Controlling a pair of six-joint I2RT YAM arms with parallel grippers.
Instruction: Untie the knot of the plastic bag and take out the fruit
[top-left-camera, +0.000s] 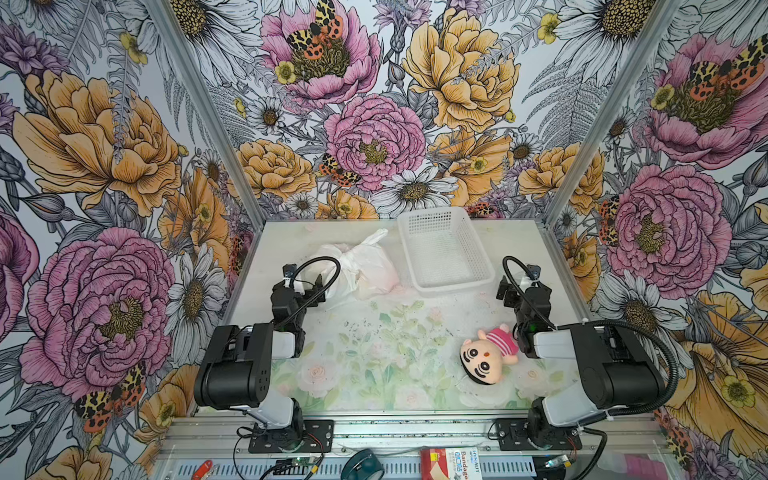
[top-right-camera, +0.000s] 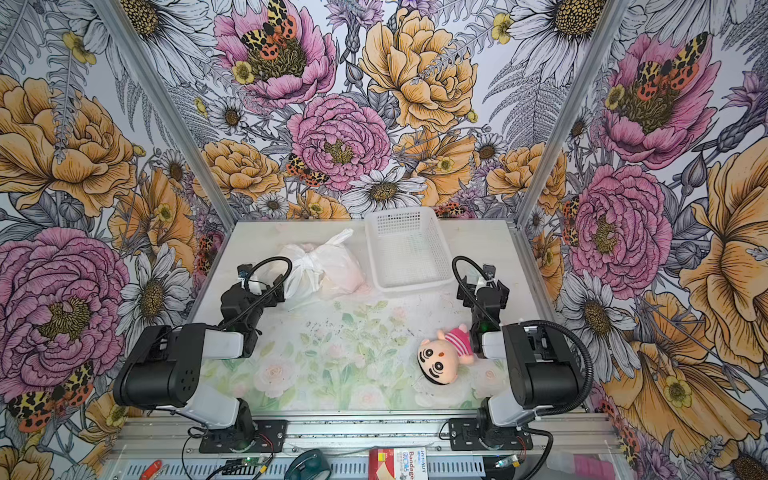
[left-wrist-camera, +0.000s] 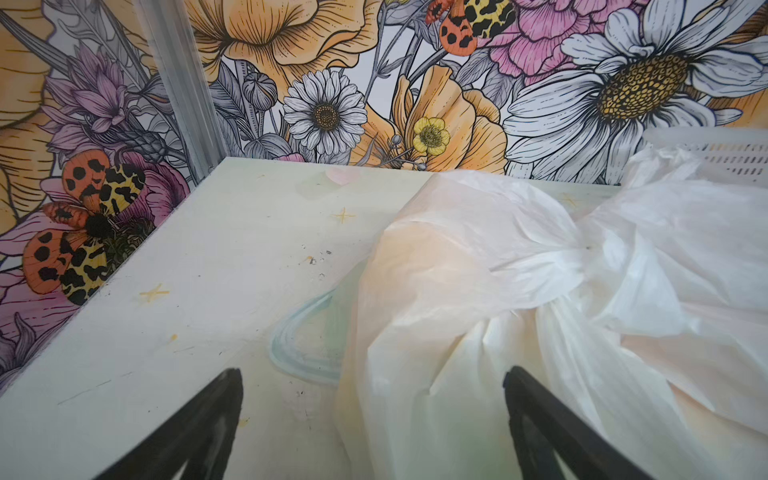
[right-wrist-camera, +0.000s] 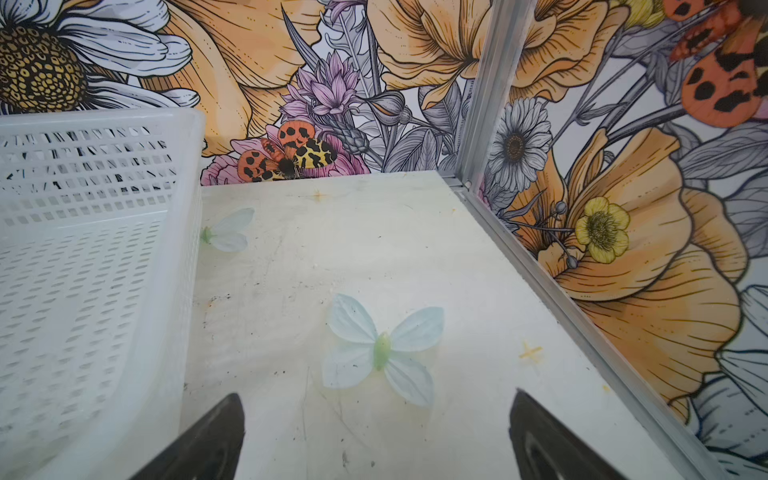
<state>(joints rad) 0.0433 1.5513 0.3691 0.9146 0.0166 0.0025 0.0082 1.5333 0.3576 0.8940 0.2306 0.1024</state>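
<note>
Your plastic bag (top-left-camera: 359, 266) sits on the desk (top-left-camera: 374, 332) a bit left of centre in both top views, toward the back, just beside the white basket (top-left-camera: 446, 253) on its left. The knot (top-right-camera: 309, 262) is tied, bunched up on top of the bag. You only get the fruit (left-wrist-camera: 419, 259) as faint orange and pink tints through the film. Your left claw (left-wrist-camera: 372, 374) is spread wide right at the bag's near-left edge, pinching nothing. Your right claw (right-wrist-camera: 378, 397) is spread wide too, over bare desk to the right of the basket. A plush doll (top-left-camera: 486, 357) lies lower right, well apart from the bag.
</note>
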